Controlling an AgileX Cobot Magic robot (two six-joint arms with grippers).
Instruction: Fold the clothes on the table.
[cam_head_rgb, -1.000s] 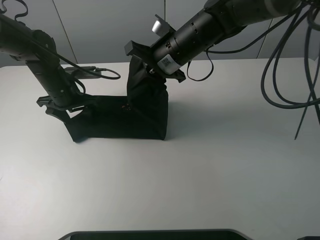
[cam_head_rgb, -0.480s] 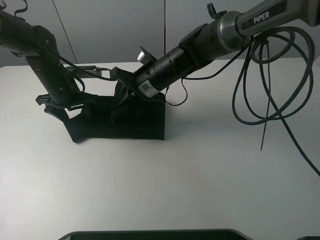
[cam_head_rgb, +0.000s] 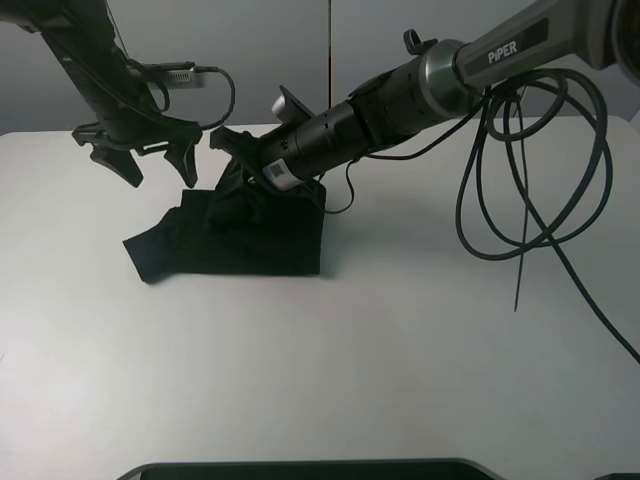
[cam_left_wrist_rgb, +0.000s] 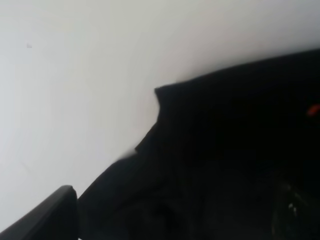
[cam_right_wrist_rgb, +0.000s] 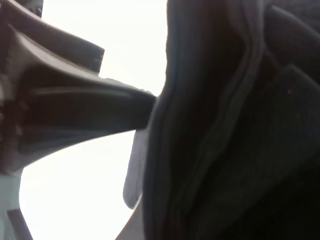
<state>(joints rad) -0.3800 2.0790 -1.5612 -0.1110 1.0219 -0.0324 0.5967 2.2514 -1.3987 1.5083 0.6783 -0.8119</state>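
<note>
Clothes (cam_head_rgb: 240, 240) lie half folded on the white worktop (cam_head_rgb: 400, 350); right tool (cam_head_rgb: 232, 160) pinches a fold, left tool (cam_head_rgb: 150, 160) hangs spread; a tug could undo it

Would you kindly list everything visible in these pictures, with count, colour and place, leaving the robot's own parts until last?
T-shirt: one, black, partly folded, lying left of centre toward the far side of the table.
Table: one, white, filling most of the high view.
Wall panels: grey, behind the table.
Dark object: one, black, at the near edge; cannot tell what it is.
Cables: black, looping from the right arm above the table's right side.
Left gripper: one, black, open, raised above the shirt's left end.
Right gripper: one, black, shut on the T-shirt's far edge.
</note>
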